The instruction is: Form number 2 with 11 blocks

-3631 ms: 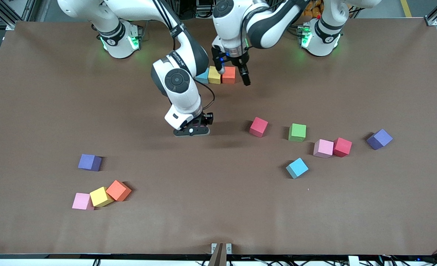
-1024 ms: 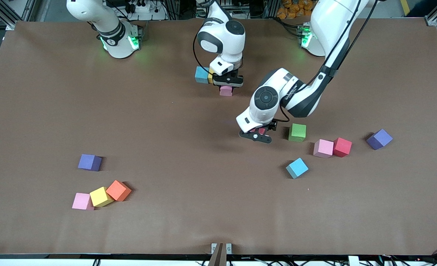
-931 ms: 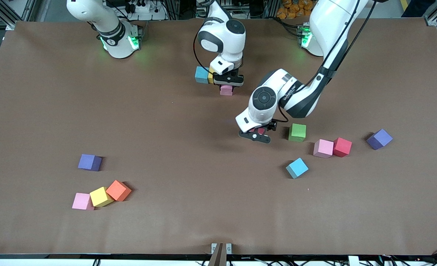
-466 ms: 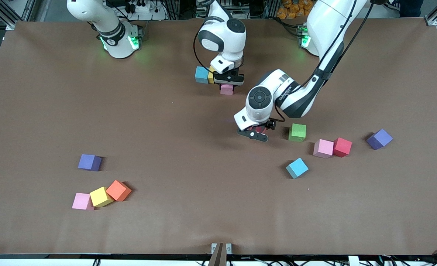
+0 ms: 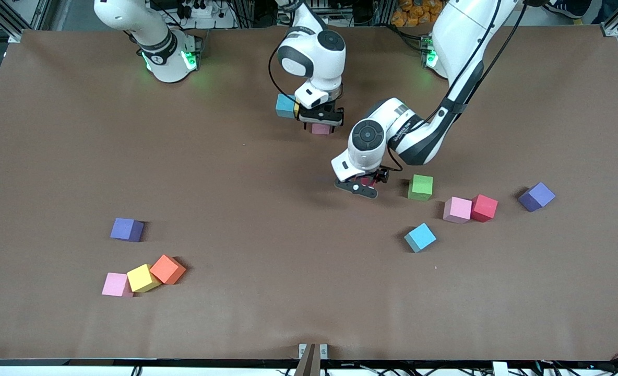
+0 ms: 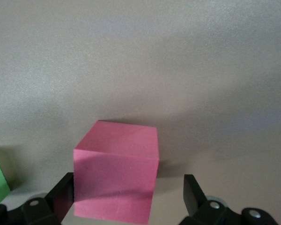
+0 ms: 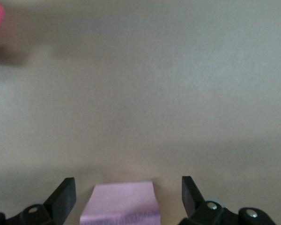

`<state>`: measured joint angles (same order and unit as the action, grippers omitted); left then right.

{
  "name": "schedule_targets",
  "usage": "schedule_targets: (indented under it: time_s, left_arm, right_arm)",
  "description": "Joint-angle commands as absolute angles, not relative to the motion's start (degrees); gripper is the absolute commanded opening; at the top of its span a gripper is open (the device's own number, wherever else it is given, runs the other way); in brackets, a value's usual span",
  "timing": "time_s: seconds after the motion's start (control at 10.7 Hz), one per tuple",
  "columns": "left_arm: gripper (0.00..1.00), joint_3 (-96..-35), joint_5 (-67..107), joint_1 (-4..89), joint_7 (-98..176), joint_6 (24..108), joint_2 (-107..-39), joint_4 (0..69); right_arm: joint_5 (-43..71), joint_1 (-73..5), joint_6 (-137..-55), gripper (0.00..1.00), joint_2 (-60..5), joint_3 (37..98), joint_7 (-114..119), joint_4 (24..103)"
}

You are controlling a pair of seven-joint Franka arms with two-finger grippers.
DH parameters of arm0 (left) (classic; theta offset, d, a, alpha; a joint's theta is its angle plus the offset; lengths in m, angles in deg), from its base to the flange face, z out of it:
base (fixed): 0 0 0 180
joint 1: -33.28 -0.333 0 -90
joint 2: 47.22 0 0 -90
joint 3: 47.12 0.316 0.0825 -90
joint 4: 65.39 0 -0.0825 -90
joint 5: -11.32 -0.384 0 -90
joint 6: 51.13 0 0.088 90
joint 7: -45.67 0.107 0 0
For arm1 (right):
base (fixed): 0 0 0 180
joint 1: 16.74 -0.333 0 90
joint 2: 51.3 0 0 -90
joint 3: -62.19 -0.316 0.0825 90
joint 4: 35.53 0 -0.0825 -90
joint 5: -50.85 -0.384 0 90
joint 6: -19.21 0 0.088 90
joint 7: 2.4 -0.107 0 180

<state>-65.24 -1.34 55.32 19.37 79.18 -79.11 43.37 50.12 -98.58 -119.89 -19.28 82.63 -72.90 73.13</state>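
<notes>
Two grippers are low over the tabletop (image 5: pixel 69 156) as I watch. My landmark is the green block (image 5: pixel 420 187). The left gripper (image 5: pixel 364 184) is just beside it, toward the right arm's end, fingers spread wide around a crimson block (image 6: pixel 116 172) that sits on the tabletop with a gap on one side only, not gripped. The right gripper (image 5: pixel 320 119) is farther from the front camera than the green block, over a pink block (image 7: pixel 122 202); its fingers stand apart and clear of that block, so it is released. Beside it I see a blue block (image 5: pixel 285 105) touching a yellow block (image 5: pixel 296 106) that is mostly hidden. Nearer the camera than the green block lies a second blue block (image 5: pixel 420 237).
</notes>
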Motion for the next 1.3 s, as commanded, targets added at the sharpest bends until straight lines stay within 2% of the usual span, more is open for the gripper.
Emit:
schedule_targets:
  time_s: [0.0, 0.09, 0.28, 0.37, 0.47, 0.65, 1.02, 1.21]
  left_arm:
    - [1.00, -65.48, -3.01, 55.16, 18.43, 80.44, -79.38, 43.59]
    - [0.99, -65.48, -3.01, 55.16, 18.69, 80.96, -79.56, 43.50]
    - [0.59, -65.40, -3.01, 55.16, 18.69, 81.84, -80.17, 43.24]
    - [0.42, -65.40, -3.01, 55.16, 18.69, 81.93, -80.17, 43.24]
    - [0.33, -65.48, -3.36, 54.99, 18.52, 82.02, -79.83, 42.80]
    - [0.30, -65.66, -2.22, 54.72, 16.95, 82.02, -78.86, 41.40]
    - [0.31, -68.64, -1.87, 55.51, 7.12, 82.02, -79.29, 38.24]
    - [0.30, -71.01, -1.87, 55.95, 1.67, 82.02, -79.38, 38.32]
  right_arm:
    - [51.29, -93.23, -116.76, 1.00, -25.01, 81.80, -67.29, 73.80]
    - [51.11, -91.12, -115.71, 1.00, -26.15, 81.53, -63.87, 73.72]
    - [51.11, -86.82, -112.99, 1.00, -28.09, 81.53, -54.92, 72.58]
    - [51.02, -84.62, -111.84, 1.00, -28.79, 81.62, -49.57, 71.88]
    - [50.85, -82.33, -111.05, 1.00, -29.58, 81.88, -43.94, 71.70]
    - [50.67, -76.80, -110.95, 1.00, -30.82, 82.06, -30.77, 71.69]
    - [50.41, -71.09, -111.04, 1.00, -30.30, 86.10, -10.72, 71.61]
    - [45.69, -65.90, -111.57, 1.00, -29.25, 86.19, 4.81, 70.91]
